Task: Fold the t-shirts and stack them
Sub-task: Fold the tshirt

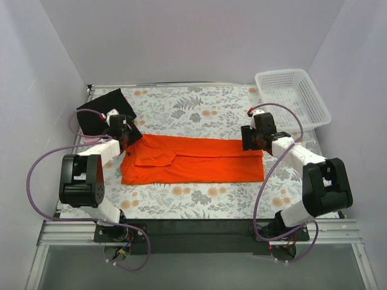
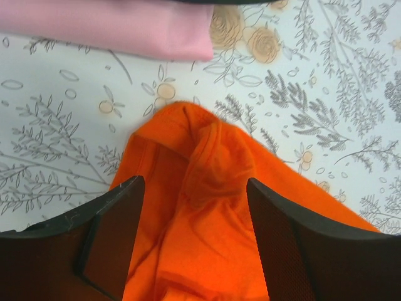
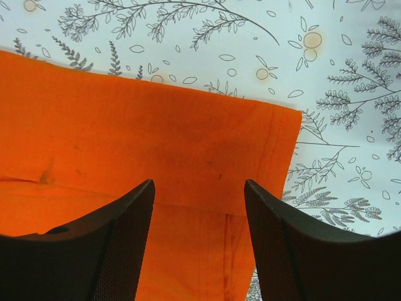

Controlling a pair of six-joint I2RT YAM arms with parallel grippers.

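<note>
Orange t-shirt lies as a long folded band on the table, with the left gripper spread over its bunched left end and the right gripper spread over the right hem, neither pinching cloth. Behind it, far left, the black t-shirt and pink t-shirt wait. That lump could make the next fold crooked, I think.

orange t-shirt, black t-shirt, pink t-shirt, grey-and-peach floral tablecloth
</note>
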